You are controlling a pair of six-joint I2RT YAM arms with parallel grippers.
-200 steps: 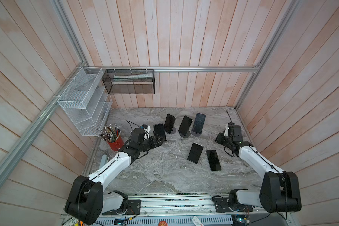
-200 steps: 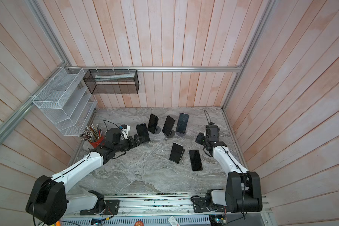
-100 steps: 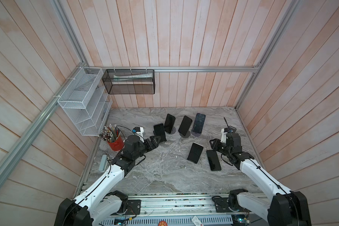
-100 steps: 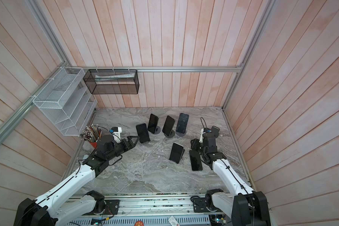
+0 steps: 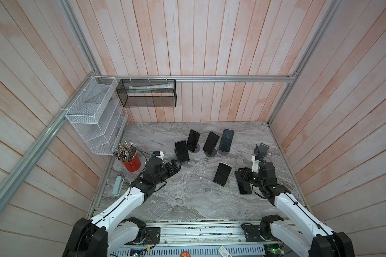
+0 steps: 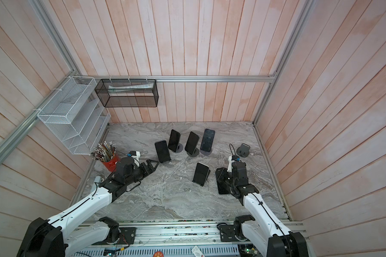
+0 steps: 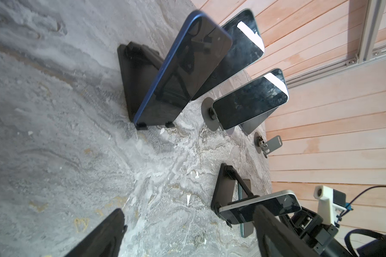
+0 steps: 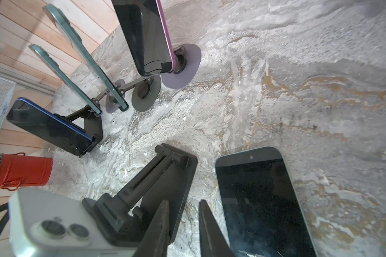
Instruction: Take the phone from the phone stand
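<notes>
A blue-edged phone [image 5: 181, 150] [image 7: 183, 73] leans on a black phone stand [image 7: 138, 73] left of the middle. My left gripper [image 5: 176, 165] [image 6: 153, 164] [image 7: 187, 231] is open just in front of it, touching nothing. A silver phone [image 5: 222, 173] [image 8: 54, 222] rests on a second black stand [image 8: 165, 178]. A dark phone [image 5: 243, 185] [image 8: 261, 200] lies flat on the marble table [image 5: 183, 195]. My right gripper [image 5: 240, 175] [image 6: 220, 174] [image 8: 183, 220] hovers by its far left corner, the jaws a narrow gap apart with only table between them.
Three more phones [image 5: 211, 142] lean on round-based stands at the back. An empty grey stand [image 5: 262, 148] sits at the far right. A red pencil cup [image 5: 132, 163] and a pale green object [image 5: 117, 185] are at the left, under wall baskets [image 5: 94, 118].
My right arm swung from the empty grey stand forward to the flat phone, and its jaws parted a little. My left arm drew back slightly from the blue phone, still open.
</notes>
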